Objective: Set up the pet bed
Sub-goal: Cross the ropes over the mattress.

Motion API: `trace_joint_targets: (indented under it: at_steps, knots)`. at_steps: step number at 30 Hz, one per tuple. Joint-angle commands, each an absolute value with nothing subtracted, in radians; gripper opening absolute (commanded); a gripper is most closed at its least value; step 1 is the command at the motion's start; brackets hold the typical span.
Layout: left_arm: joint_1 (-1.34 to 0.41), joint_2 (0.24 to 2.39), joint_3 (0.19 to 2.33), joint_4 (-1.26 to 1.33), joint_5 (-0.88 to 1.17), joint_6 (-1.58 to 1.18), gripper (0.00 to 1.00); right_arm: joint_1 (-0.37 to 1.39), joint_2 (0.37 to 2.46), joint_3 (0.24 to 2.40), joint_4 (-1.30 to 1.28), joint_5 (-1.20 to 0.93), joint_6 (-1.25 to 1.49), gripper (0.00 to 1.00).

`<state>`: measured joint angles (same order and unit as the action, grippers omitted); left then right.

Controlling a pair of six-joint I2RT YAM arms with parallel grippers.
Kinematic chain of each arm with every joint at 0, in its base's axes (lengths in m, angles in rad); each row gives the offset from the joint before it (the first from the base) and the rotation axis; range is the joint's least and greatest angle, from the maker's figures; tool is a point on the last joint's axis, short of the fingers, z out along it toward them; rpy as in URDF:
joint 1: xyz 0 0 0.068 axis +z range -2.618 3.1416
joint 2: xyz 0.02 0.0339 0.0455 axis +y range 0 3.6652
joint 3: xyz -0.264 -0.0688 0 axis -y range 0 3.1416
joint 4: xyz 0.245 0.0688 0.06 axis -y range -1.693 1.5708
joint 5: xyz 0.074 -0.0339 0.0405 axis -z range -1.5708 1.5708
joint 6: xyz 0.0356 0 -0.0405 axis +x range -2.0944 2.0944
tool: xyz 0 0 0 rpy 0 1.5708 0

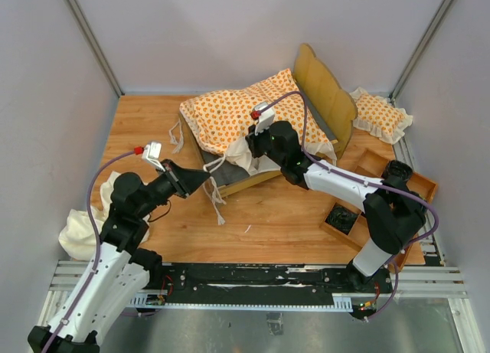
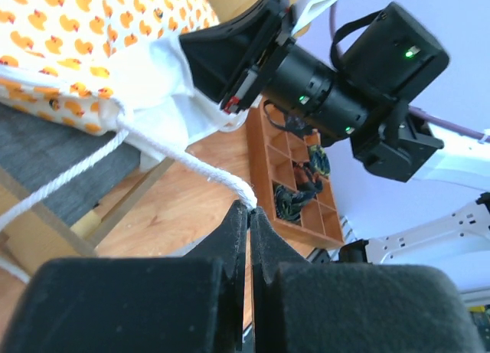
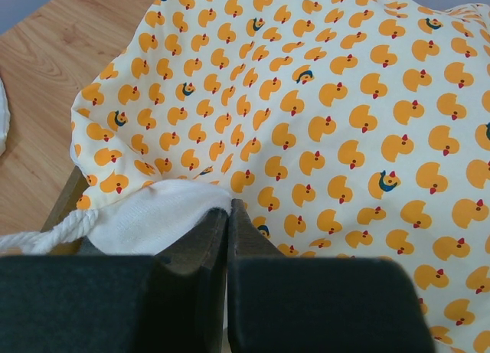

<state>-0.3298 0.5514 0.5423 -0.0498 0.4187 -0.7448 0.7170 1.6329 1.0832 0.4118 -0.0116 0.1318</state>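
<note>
The pet bed's light-wood frame, with its scalloped headboard (image 1: 325, 93), stands at the back of the table. The big duck-patterned cushion (image 1: 245, 112) lies askew across it. My left gripper (image 1: 208, 175) is shut on a white tie string (image 2: 191, 165) of the cushion, and the cord runs taut from its tips (image 2: 249, 210) up to the cushion's corner. My right gripper (image 1: 249, 150) is shut on the cushion's cream ruffle (image 3: 153, 215) at its near edge, with the tips (image 3: 229, 207) against the printed fabric (image 3: 329, 123). The bed's grey base (image 2: 46, 150) shows under the cushion.
A small duck-patterned ruffled pillow (image 1: 380, 114) lies at the back right. A plain cream cloth (image 1: 80, 230) sits at the left edge beside my left arm. A wooden compartment tray (image 1: 379, 196) holding dark items stands at the right, under my right arm.
</note>
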Motion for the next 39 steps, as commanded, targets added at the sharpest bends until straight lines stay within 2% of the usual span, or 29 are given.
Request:
trace_joint_targets:
  at_steps: [1, 12, 21, 39]
  knots:
    - [-0.337, 0.561, 0.569, 0.064, 0.437, -0.747, 0.00, 0.705, 1.620, 1.097, 0.416, -0.020, 0.151, 0.00]
    - [-0.337, 0.767, 0.666, 0.187, 0.385, -0.616, 0.00, 0.705, 1.615, 1.089, 0.429, -0.027, 0.160, 0.00]
    - [-0.337, 0.884, 0.661, 0.361, 0.441, -0.691, 0.00, 0.704, 1.631, 1.089, 0.440, -0.029, 0.158, 0.00]
    - [-0.336, 0.968, 0.637, 0.448, 0.393, -0.641, 0.00, 0.688, 1.652, 1.134, 0.422, -0.009, 0.123, 0.00]
